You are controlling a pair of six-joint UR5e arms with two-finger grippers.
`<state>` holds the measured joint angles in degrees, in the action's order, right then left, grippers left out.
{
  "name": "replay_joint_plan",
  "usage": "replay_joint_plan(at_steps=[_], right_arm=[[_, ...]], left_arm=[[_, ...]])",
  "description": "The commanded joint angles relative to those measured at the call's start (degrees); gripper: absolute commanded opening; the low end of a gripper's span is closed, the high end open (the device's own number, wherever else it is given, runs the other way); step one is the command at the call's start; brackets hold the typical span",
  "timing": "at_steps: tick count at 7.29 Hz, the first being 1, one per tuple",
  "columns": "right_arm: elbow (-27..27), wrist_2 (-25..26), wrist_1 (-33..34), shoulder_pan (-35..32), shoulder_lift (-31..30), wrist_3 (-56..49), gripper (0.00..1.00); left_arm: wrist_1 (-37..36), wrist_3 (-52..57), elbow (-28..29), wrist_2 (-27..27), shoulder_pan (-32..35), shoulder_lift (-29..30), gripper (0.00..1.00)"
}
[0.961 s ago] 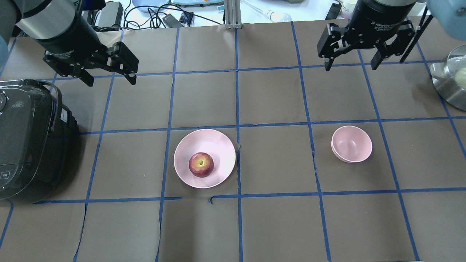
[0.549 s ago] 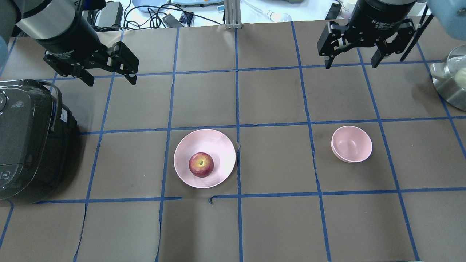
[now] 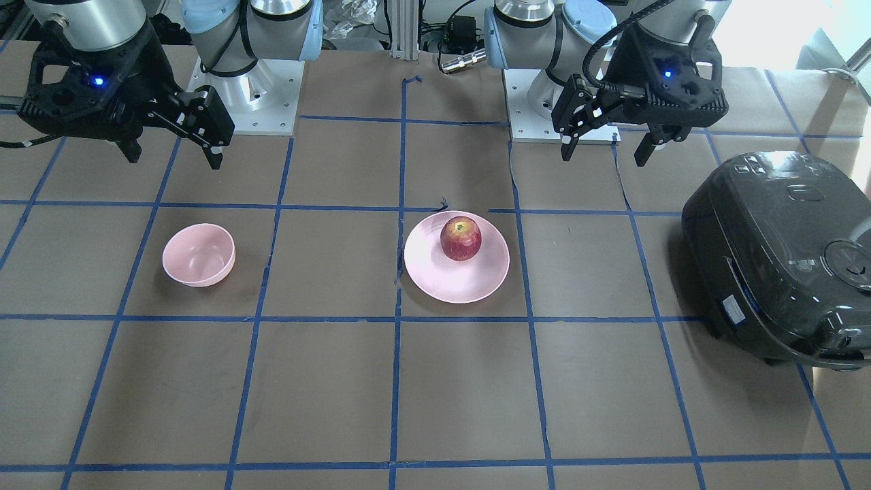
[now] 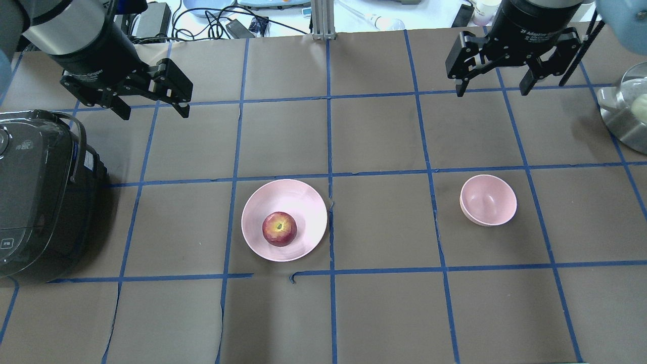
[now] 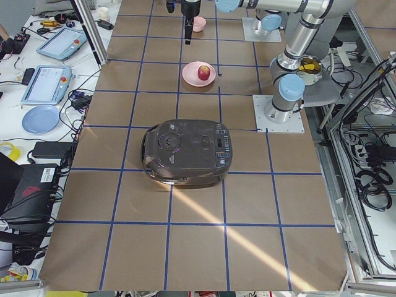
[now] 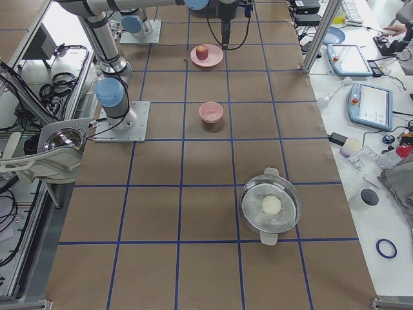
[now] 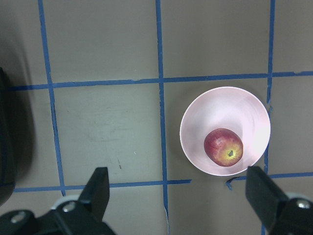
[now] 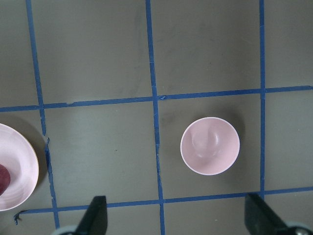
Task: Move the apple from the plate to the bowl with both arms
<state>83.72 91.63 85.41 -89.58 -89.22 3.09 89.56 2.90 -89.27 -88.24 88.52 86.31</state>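
Note:
The red apple (image 4: 279, 228) with a yellow patch sits on the pale pink plate (image 4: 308, 202) near the table's middle; it also shows in the front view (image 3: 461, 238) and the left wrist view (image 7: 223, 147). The small pink bowl (image 4: 488, 199) stands empty to the right, also in the right wrist view (image 8: 210, 146). My left gripper (image 4: 154, 111) is open and empty, high at the back left. My right gripper (image 4: 493, 91) is open and empty, high at the back right, behind the bowl.
A black rice cooker (image 4: 35, 192) stands at the left edge. A steel pot (image 4: 624, 114) with a glass lid stands at the right edge. Brown paper with a blue tape grid covers the table.
My right gripper has shifted slightly right and toward the back. The left gripper, apple, plate and bowl have not moved.

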Motion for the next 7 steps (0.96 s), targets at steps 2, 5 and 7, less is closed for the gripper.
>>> replay_joint_plan(at_steps=[2,5,7], right_arm=[[0.5,1.8,-1.6,0.2,0.2,-1.7,1.0],[1.9,1.1,-2.1,4.8,1.9,-11.0,1.0],[5.0,0.9,-2.0,13.4,4.4,-19.5,1.0]], left_arm=[[0.0,0.0,0.0,0.0,0.0,0.0,1.0],[0.0,0.0,0.0,0.0,0.0,0.0,1.0],[0.0,0.0,0.1,0.0,-0.1,0.0,1.0]])
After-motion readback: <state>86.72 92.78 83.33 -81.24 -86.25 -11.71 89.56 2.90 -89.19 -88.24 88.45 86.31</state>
